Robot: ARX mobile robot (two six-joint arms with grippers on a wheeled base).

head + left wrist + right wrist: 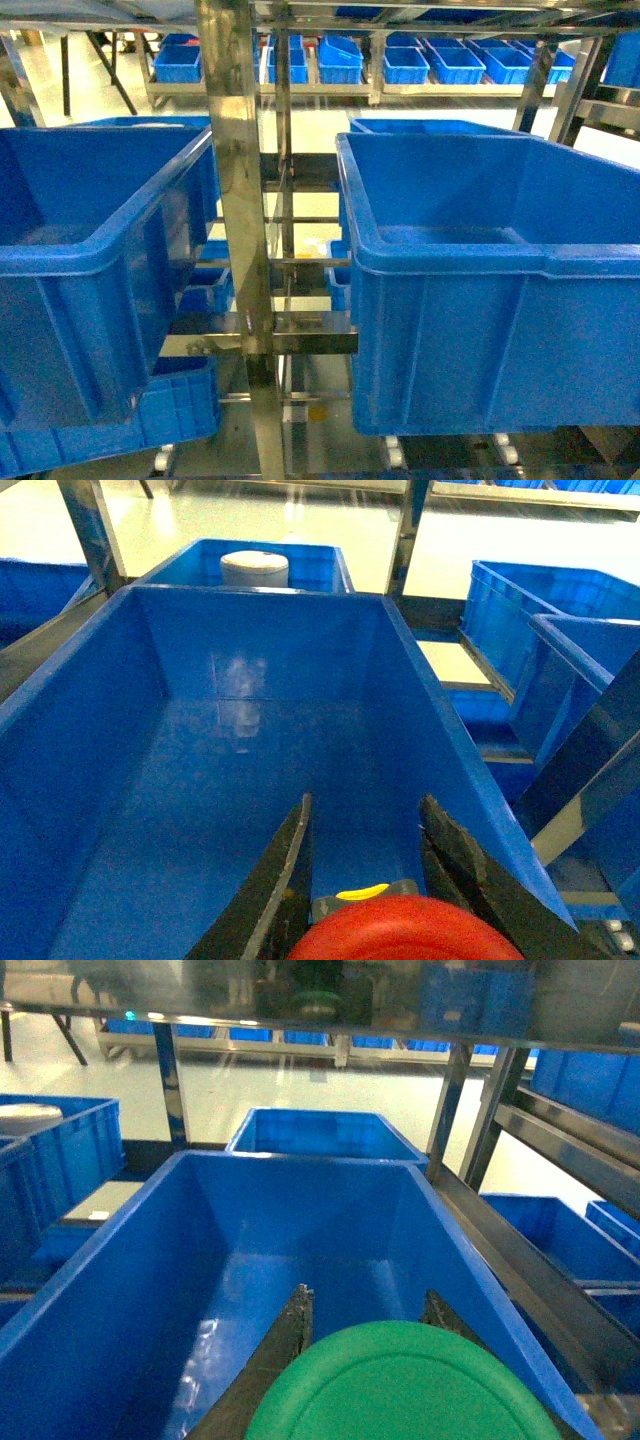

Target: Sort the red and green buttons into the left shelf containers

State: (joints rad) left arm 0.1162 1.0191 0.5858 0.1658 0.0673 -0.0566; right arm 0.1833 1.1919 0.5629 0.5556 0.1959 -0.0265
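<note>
While both bins (230, 750) (300, 1250) gape bare, pincers (365, 880) (365, 1350) clamp buttons (405, 930) (400, 1385).

The two deep bins, the left bin (95, 250) and the right bin (480, 290), are solid glossy blue, and the shelf post (240, 200) between them is bare silver metal. The red button (405, 932) has a plain red cap with a yellow mark behind it, the green button (400, 1385) a flat green cap, each between black fingers (275, 880).

A warehouse or factory stockroom: steel racking (240, 200) holds large blue bins (480, 290) (smaller bins (440, 63) behind) over pale floor (330, 530).
</note>
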